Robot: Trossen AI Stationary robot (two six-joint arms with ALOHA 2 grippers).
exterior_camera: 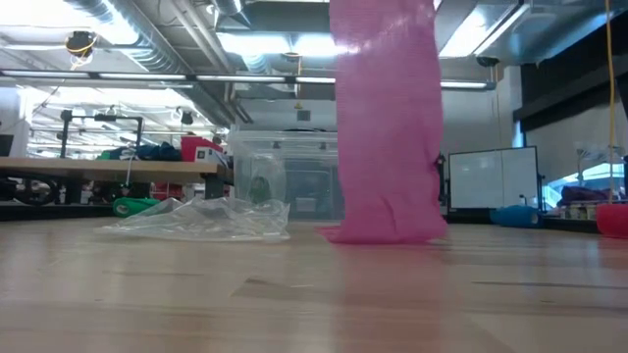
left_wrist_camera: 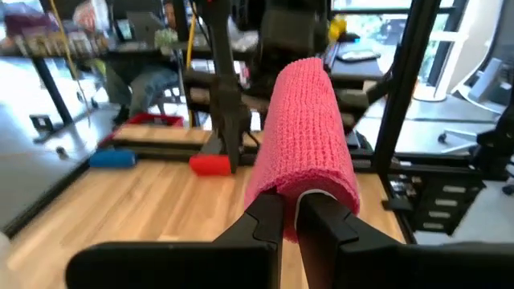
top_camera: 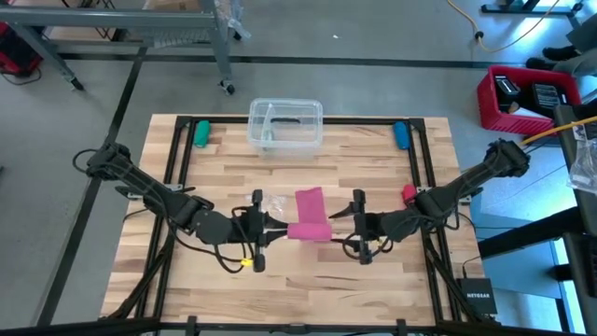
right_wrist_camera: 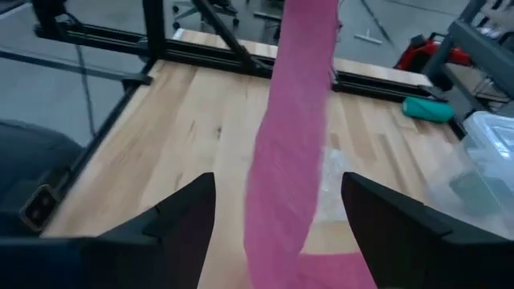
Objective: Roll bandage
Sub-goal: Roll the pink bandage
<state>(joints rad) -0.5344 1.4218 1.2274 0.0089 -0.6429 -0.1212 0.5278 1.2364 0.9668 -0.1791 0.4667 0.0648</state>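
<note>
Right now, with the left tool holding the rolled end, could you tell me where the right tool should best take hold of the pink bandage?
Probably on the loose strip of the bandage, just below the roll. It hangs flat and narrow between the right tool's open fingers, so closing on its two broad faces from the right looks simplest. The left tool is shut on the roll's end.

We see a light wood-plank table (top_camera: 308, 280) in a black frame. On it: clear plastic container (top_camera: 285, 124) at the far edge, crumpled clear wrapper (exterior_camera: 201, 220), pink bandage's loose end (exterior_camera: 386, 229), green roll (top_camera: 201, 133), blue roll (top_camera: 401, 135), small red object (top_camera: 409, 193).
</note>
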